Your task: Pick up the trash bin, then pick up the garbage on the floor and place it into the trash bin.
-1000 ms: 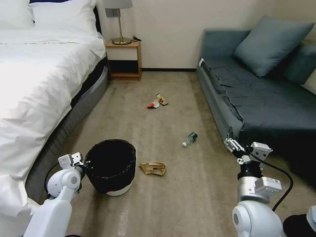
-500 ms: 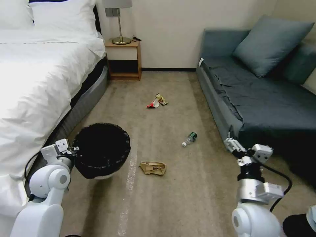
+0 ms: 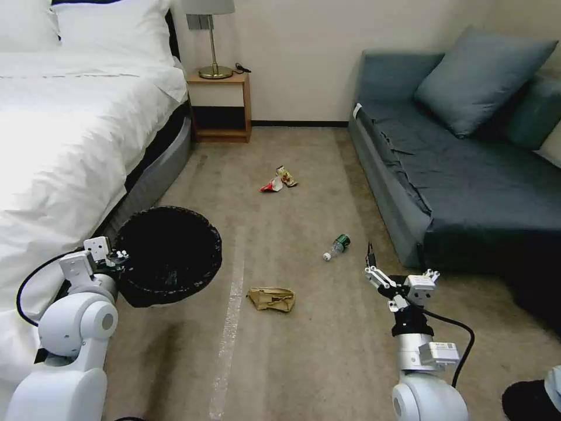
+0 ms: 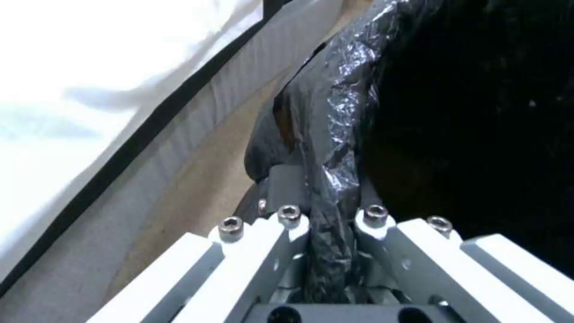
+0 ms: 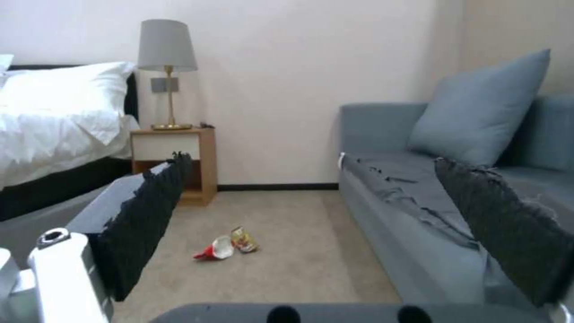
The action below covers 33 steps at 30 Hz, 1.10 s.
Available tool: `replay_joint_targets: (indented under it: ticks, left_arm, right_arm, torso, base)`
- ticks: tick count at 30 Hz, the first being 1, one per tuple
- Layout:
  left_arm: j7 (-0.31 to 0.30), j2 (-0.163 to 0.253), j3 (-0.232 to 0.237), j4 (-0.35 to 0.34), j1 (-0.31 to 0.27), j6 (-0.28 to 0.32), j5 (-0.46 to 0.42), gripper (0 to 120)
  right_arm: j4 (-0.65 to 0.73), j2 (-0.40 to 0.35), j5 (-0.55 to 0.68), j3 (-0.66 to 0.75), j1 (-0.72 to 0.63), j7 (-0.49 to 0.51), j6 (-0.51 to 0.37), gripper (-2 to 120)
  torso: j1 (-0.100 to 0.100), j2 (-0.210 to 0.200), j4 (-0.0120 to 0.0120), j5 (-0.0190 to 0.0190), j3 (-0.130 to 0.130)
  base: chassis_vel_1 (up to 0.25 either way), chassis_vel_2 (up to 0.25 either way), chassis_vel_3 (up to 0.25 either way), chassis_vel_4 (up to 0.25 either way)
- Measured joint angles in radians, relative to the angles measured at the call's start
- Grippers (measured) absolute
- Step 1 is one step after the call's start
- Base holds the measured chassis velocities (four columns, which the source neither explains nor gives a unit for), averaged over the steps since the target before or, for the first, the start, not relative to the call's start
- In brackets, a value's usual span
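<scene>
Left hand (image 3: 120, 257) holds trash bin (image 3: 169, 254) aloft; right hand (image 3: 374, 266) open.

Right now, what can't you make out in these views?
- Trash bin: its inside is black in the head view, so any contents are hidden.
- Left gripper: in the left wrist view, the bag's crinkled plastic covers its fingertips.
- Bottle: its label is too small to read in the head view.
</scene>
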Motion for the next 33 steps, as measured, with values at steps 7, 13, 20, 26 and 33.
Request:
replay_joint_targets:
  ticks: [7, 13, 20, 26, 33]
  left_arm:
    - [0.003, -0.017, 0.008, 0.025, -0.014, -0.004, 0.006, 3]
    - [0.004, -0.017, 0.012, 0.037, -0.025, -0.005, 0.006, 3]
    - [0.005, -0.017, 0.013, 0.047, -0.034, -0.007, 0.005, 3]
    - [0.006, -0.017, 0.013, 0.05, -0.035, -0.008, 0.005, 3]
    - [0.009, -0.02, 0.013, 0.047, -0.031, -0.01, 0.002, 3]
  right_arm:
    - [-0.024, 0.011, -0.021, -0.002, 0.007, -0.009, 0.017, 100]
    - [-0.031, 0.018, -0.029, -0.006, 0.019, -0.014, 0.018, 100]
    - [-0.039, 0.022, -0.038, -0.008, 0.028, -0.016, 0.016, 100]
    - [-0.046, 0.023, -0.046, -0.008, 0.034, -0.018, 0.019, 100]
    - [-0.078, 0.0, -0.098, -0.001, 0.059, -0.065, 0.065, 100]
  torso:
    - [0.0, 0.0, 0.0, 0.0, 0.0]
    - [0.0, 0.0, 0.0001, 0.0001, 0.0]
    - [0.0, 0.0, -0.0001, -0.0001, 0.0]
    - [0.0, 0.0, 0.0, 0.0, 0.0]
    - [0.0, 0.0, -0.0002, 0.0001, 0.0]
  base:
    - [0.0, 0.0, 0.0, 0.0]
    - [-0.046, 0.036, 0.039, -0.053]
    - [-0.201, 0.171, 0.182, -0.191]
    - [-0.22, 0.224, 0.232, -0.217]
    - [-0.131, 0.138, 0.125, -0.123]
